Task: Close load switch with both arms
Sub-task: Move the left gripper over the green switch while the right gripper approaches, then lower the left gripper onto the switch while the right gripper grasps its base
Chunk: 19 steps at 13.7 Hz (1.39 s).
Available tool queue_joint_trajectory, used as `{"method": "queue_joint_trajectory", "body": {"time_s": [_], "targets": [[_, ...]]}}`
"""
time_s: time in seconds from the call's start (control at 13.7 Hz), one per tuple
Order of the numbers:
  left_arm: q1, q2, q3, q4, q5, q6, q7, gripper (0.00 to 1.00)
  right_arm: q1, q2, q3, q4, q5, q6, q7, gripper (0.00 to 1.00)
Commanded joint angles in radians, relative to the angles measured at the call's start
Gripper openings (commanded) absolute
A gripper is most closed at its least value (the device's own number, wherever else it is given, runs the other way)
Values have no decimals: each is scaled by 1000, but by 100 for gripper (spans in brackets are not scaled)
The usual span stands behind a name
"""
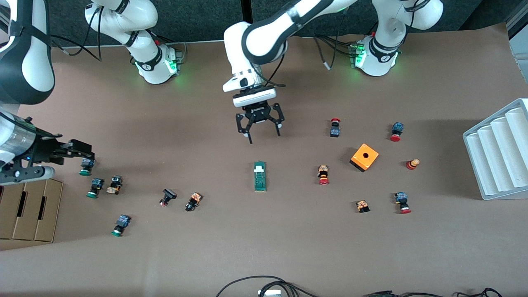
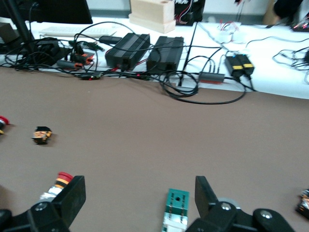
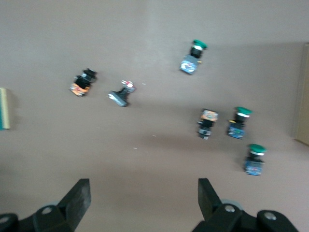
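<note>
I see the load switch (image 1: 260, 176) lying flat on the brown surface (image 1: 288, 239) near its middle, its long axis running toward and away from the front camera, with the white sliding piece at the end farther from that camera. That end points up at the left pincer (image 1: 261, 130), which hangs over bare surface just short of the switch, fingers spread wide and holding nothing. In the left wrist view the switch (image 2: 176, 210) sits between the two open fingers (image 2: 205, 191), closer to one of them than the other, so I judge I need a small sideways trim and a descent more than any long reach.

The right pincer (image 1: 84, 159) is well apart, down at the right arm's end of the surface over a green-capped push-button (image 1: 86, 166), also open and empty. From its wrist camera only an edge of the switch (image 3: 4, 108) shows. So the left arm is clearly the nearer; the right has to cross a scatter of push-buttons (image 1: 193, 201) to reach the nearer end of the switch.
</note>
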Motion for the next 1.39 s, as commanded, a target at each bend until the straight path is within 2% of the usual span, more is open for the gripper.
{"method": "queue_joint_trajectory", "body": {"time_s": [0.0, 0.29, 0.88, 1.02, 1.17, 1.31], "targets": [[5, 101, -75, 10, 151, -80, -121, 100, 8, 27, 5, 26, 61, 17, 107, 99], [-23, 229, -87, 10, 331, -152, -261, 100, 28, 47, 6, 26, 184, 51, 302, 99], [-35, 382, -86, 16, 606, -232, -445, 100, 177, 104, 8, 28, 185, 139, 690, 99], [-35, 414, -81, 19, 658, -246, -471, 100, 230, 140, 8, 34, 187, 209, 843, 99], [-32, 448, -76, 20, 698, -247, -486, 100, 307, 185, 6, 40, 225, 276, 1018, 99], [-33, 491, -57, 40, 727, -265, -490, 100, 377, 261, 5, 90, 238, 333, 1208, 99]]}}
